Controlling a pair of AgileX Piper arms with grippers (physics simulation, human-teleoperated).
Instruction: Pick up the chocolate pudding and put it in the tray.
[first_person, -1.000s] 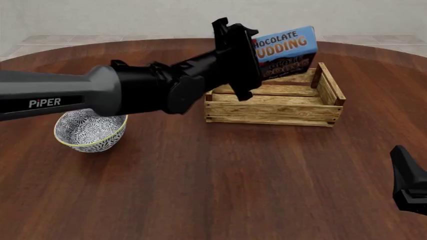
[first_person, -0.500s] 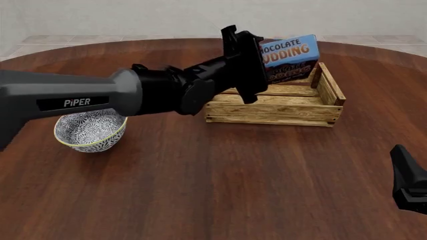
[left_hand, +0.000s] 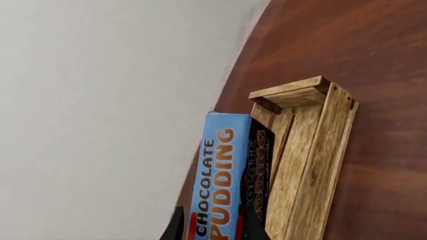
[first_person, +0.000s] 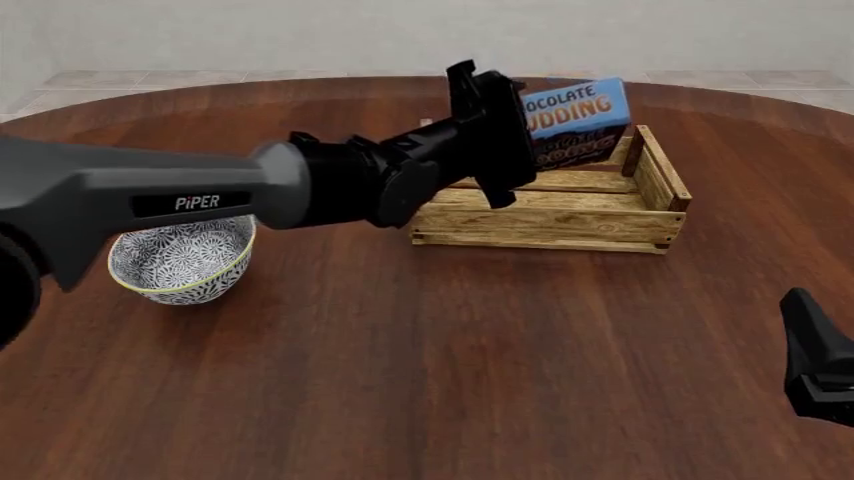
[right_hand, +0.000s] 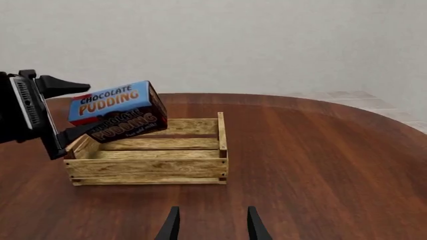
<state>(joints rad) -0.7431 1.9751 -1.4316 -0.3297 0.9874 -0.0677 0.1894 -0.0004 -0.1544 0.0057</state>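
**Pudding box lowered toward tray; release pending**

Since a second ago the left arm has reached farther toward the far edge of the tabletop and carried the chocolate pudding (first_person: 577, 112) lower, so the box now sits closer to the tray (first_person: 654, 225) than it did. Right arm unchanged near the near right corner.

Left hand (first_person: 514, 125): closed on one end of the box, fingers (left_hand: 175, 227) pinching it across its thin faces, as the left wrist view shows. Box is tilted, the free end raised, blue band and lettering facing the camera.

Position: box is held in the air above the far part of the tray. From the right wrist view its lower edge appears just above the far rail; I cannot tell whether it touches the wood. The tray holds nothing on its floor slats.

Right hand (right_hand: 209, 224): fingers parted, nothing between them, pointed at the tray from well apart.

Bowl (first_person: 182, 258) stands toward the left edge, clear of the action.

Progress, judged: pickup and transport done. Remaining: lower the box a bit further inside the rails, open the left hand, withdraw. Risk: tilted box may catch the far rail or tip when let go.
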